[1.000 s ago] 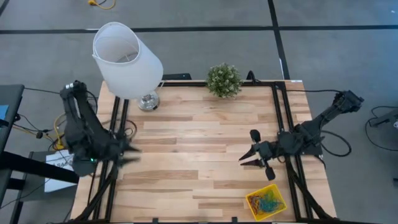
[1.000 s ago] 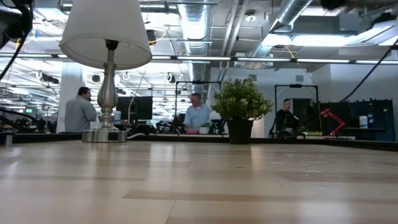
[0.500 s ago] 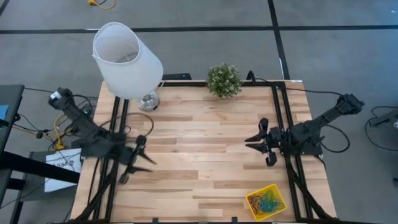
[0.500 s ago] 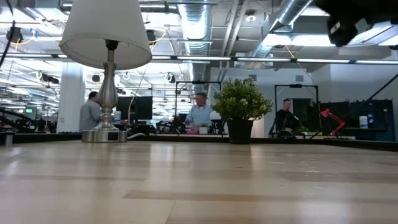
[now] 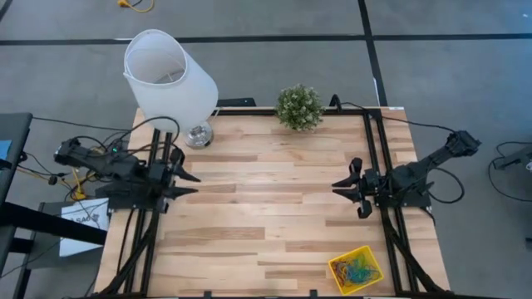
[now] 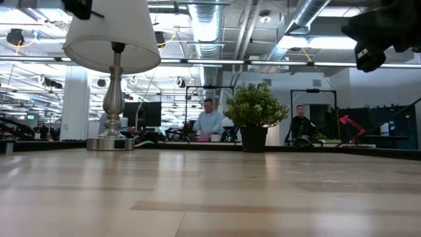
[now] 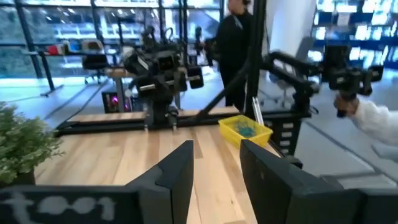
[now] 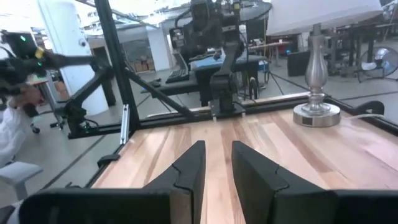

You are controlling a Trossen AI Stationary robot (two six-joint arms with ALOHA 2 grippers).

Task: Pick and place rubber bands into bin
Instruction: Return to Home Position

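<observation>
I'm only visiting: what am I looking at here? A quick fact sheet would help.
Table: pale wood planks
Bin: yellow, at a table corner on the right arm's side
Rubber bands: mixed colours, piled inside the bin
Left claw: open, empty, near the table's left edge
Right claw: open, empty, over the table's right side
Lamp: white shade, far left corner
Plant: small, far edge

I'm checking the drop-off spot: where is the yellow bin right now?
In the high view the yellow bin sits on the right side of the table, near the picture's bottom edge, apart from the right gripper farther up.
</observation>
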